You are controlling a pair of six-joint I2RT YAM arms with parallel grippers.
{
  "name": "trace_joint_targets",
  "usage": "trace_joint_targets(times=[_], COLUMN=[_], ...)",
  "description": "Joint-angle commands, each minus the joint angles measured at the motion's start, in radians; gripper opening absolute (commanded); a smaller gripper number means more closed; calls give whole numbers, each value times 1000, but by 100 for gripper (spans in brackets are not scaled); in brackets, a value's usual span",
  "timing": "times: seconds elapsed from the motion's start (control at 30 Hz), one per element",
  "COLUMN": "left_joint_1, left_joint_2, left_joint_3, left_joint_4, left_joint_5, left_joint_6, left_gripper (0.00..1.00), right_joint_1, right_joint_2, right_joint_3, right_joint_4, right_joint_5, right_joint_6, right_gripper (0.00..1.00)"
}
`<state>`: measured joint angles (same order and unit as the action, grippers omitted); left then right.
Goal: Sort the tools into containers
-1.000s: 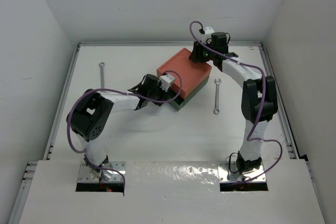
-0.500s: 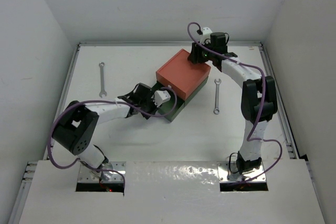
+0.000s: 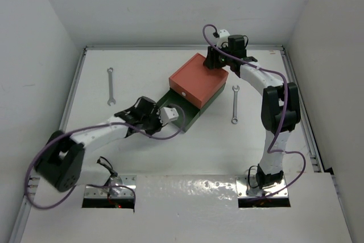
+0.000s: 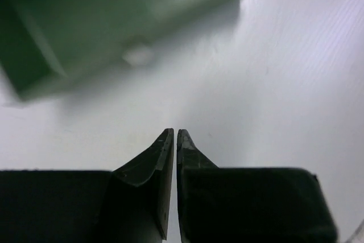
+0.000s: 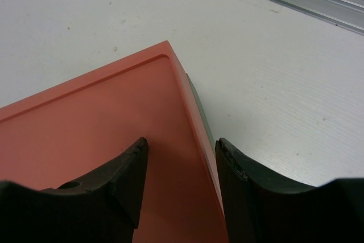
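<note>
Tabletop: a white surface on which 2 arms are bolted at the near edge and the boxes and tools are laid.

Left arm: stretched low across the tabletop toward the boxes, with a purple cable looped along it.

Right arm: raised and bent over the far corner of the stacked boxes.

Orange-red box: set on top of the dark green box, near the middle of the tabletop.

Dark green box: seated beneath the orange-red box and projecting from under it toward the near left. In the left wrist view it is blurred.

Left wrench: laid flat on the tabletop, well apart from the boxes on their left side.

Right wrench: laid flat on the tabletop, near the boxes on their right side. Both wrenches are outside the containers.

Right fingers: held partly apart and set astride the far corner edge of the orange-red box, 1 over its top and 1 beside its wall.

Left fingers: pressed together with nothing between them, just above the tabletop and apart from the dark green box.

White knob: seen blurred on the front wall of the dark green box.
</note>
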<state>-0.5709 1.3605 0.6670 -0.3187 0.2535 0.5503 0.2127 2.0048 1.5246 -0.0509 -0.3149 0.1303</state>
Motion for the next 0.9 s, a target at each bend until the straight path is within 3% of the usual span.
trace_joint_targets(times=[0.0, 0.07, 0.13, 0.27, 0.33, 0.57, 0.73, 0.87], left_joint_1=[-3, -4, -4, -3, -3, -4, -6, -7], left_joint_2=[-254, -278, -217, 58, 116, 201, 294, 327], left_joint_3=[-27, -5, 95, 250, 284, 269, 281, 253], left_joint_4=[267, 376, 363, 264, 263, 290, 285, 267], left_joint_5=[75, 101, 115, 38, 38, 95, 87, 15], left_joint_6=[62, 19, -33, -111, -98, 31, -18, -10], left_gripper=[6, 9, 13, 14, 14, 10, 10, 3], right_joint_1=[2, 2, 2, 2, 2, 1, 2, 2], right_joint_2=[-1, -5, -6, -3, -5, -6, -3, -9], right_joint_3=[3, 0, -1, -3, -4, -6, -26, -46], right_joint_4=[-93, -93, -92, -87, -87, -83, -61, -60], right_joint_5=[27, 27, 30, 33, 33, 36, 27, 33], right_joint_6=[-47, -47, -44, -37, -34, -21, 0, -8], right_gripper=[50, 50, 50, 50, 50, 50, 50, 50])
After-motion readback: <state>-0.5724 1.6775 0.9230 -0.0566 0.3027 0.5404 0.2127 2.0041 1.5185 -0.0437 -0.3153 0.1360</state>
